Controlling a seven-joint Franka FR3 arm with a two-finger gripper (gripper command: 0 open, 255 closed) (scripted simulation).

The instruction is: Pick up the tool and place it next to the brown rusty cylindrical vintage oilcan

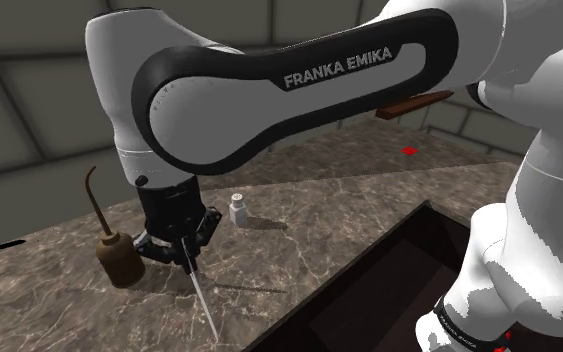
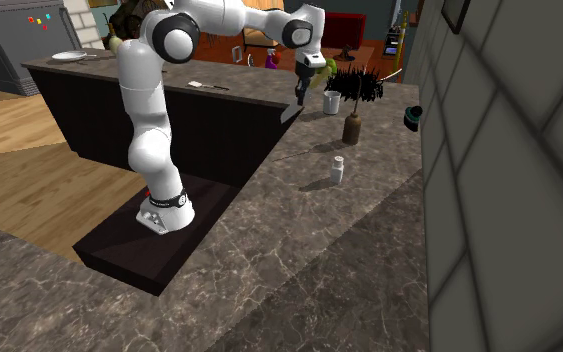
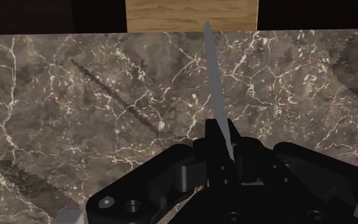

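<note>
Tool [image 3: 215, 89], a thin grey pointed blade, is clamped between the black jaws and juts straight out past them. In the shoulder view the tool [image 1: 200, 295] slants down from the jaws toward the bottom edge of the frame, left of centre, over the dark veined marble counter [image 1: 299, 195]. A rusty brown oilcan [image 1: 121, 258] with a long curved spout stands just left of the jaws, at lower left. A small white bottle [image 1: 237, 209] stands a little up and right, near the centre. The white arm [image 1: 269, 90] crosses the top of the frame.
</note>
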